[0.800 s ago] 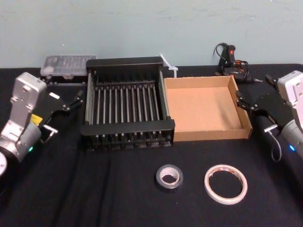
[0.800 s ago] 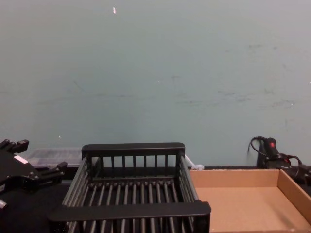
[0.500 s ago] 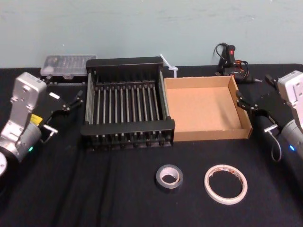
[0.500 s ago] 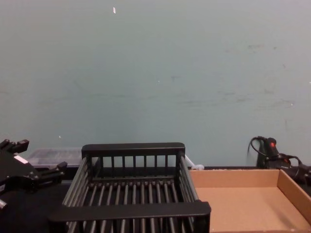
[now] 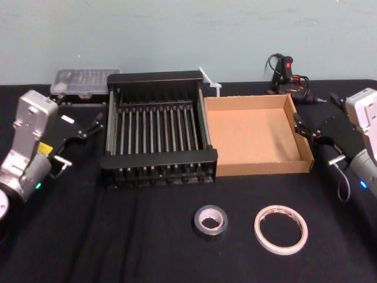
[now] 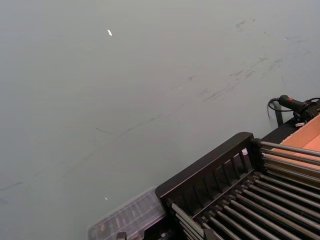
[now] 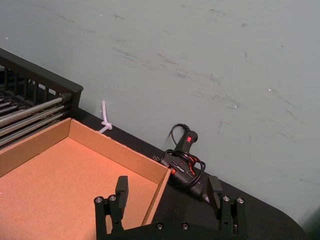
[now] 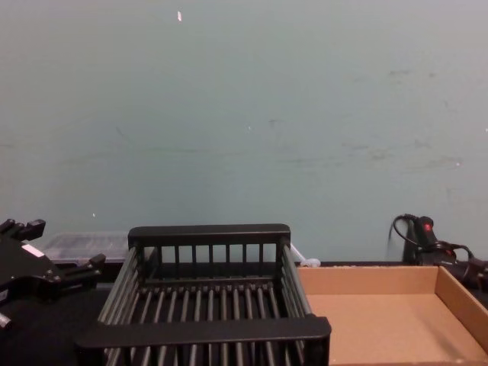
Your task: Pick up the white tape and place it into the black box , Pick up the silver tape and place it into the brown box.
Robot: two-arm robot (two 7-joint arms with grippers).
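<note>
Nearest on the table (image 5: 118, 236), the silver tape (image 5: 210, 220) and the white tape (image 5: 281, 229) lie apart; the red print inside the white ring is unreadable. Behind them sit the black box (image 5: 158, 159) and brown box (image 5: 256, 134), touching. The 2 pincers, left pincer (image 5: 88, 127) and right pincer (image 7: 167, 197), hang released, flanking the boxes.
</note>
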